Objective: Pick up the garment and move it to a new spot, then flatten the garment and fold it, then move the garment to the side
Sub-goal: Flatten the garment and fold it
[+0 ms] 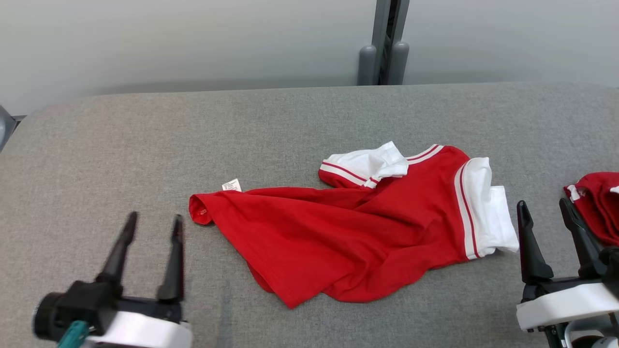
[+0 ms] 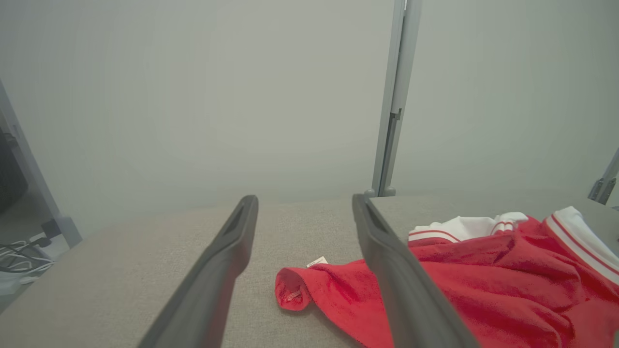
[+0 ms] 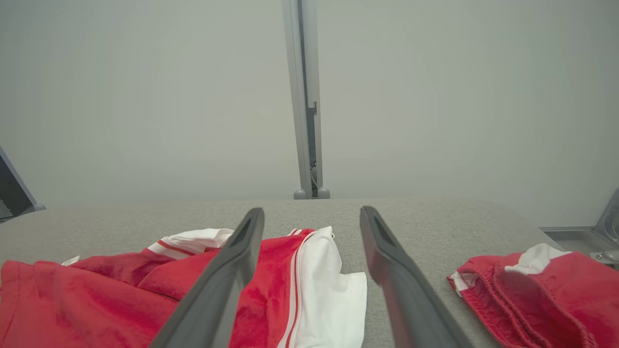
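A red garment [image 1: 358,232] with white, red-striped sleeves and trim is seen lying crumpled on the grey table [image 1: 145,145], somewhat right of the middle. Its red body is spread toward the left, where a rolled hem corner is found, and a small white label [image 1: 231,185] is seen just behind that corner. 1 white sleeve is bunched at the far side of the garment, and a wider white part is laid at its right end. The left claw [image 1: 154,216] is held released at the lower left, its 2 fingers well spread and nothing held between them; it is placed near the hem corner but apart from it. The right claw [image 1: 542,202] is likewise held released at the lower right, with nothing gripped, just beside the white right end of the garment. That end is not touched by its left finger. A second red cloth [image 1: 597,208] with white trim is seen bunched at the right edge of the table, on the other side of the right claw. A grey post [image 1: 384,43] is seen standing behind the table against a pale wall [image 1: 193,43].
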